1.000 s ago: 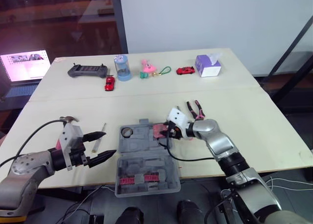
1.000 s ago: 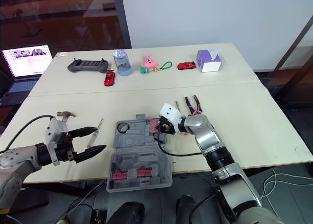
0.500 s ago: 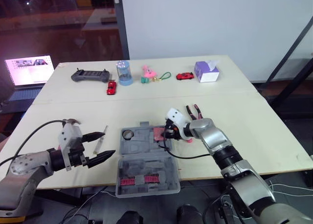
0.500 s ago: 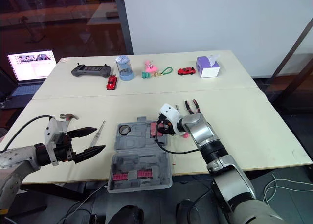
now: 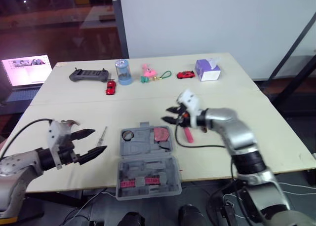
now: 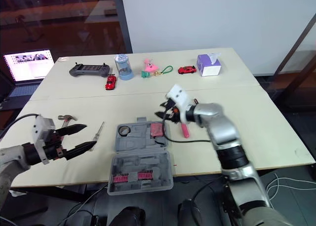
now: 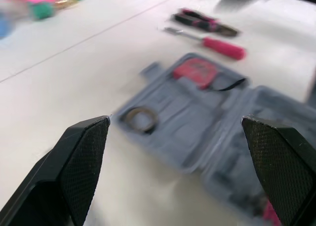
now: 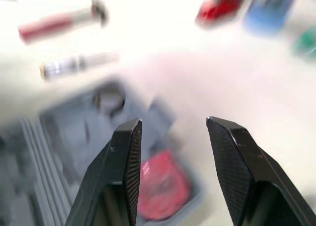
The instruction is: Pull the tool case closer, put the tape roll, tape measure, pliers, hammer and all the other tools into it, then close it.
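Note:
The grey tool case (image 5: pixel 146 163) lies open at the table's front edge. In its far half sit the tape roll (image 5: pixel 128 135) and the red tape measure (image 5: pixel 161 133). My right gripper (image 5: pixel 170 114) hovers open above the case's far right corner, holding nothing. A pink-handled screwdriver (image 5: pixel 189 135) lies right of the case, and the pliers (image 7: pixel 205 22) lie beyond it. My left gripper (image 5: pixel 92 143) is open and empty, left of the case. The hammer (image 6: pixel 66 118) and a thin metal screwdriver (image 5: pixel 102 135) lie on the table by it.
Along the back stand a game controller (image 5: pixel 89 75), a blue cup (image 5: pixel 123 70), two red toy cars (image 5: pixel 110 87), a pink toy (image 5: pixel 147 70) and a tissue box (image 5: pixel 207 69). A laptop (image 5: pixel 24 70) sits off the table's left. A row of red bits (image 5: pixel 139 182) sits in the case's near half.
My right gripper has let go of the tape measure, which stays in the case, and has risen. My left gripper has drawn a little to the left. The camera shifted.

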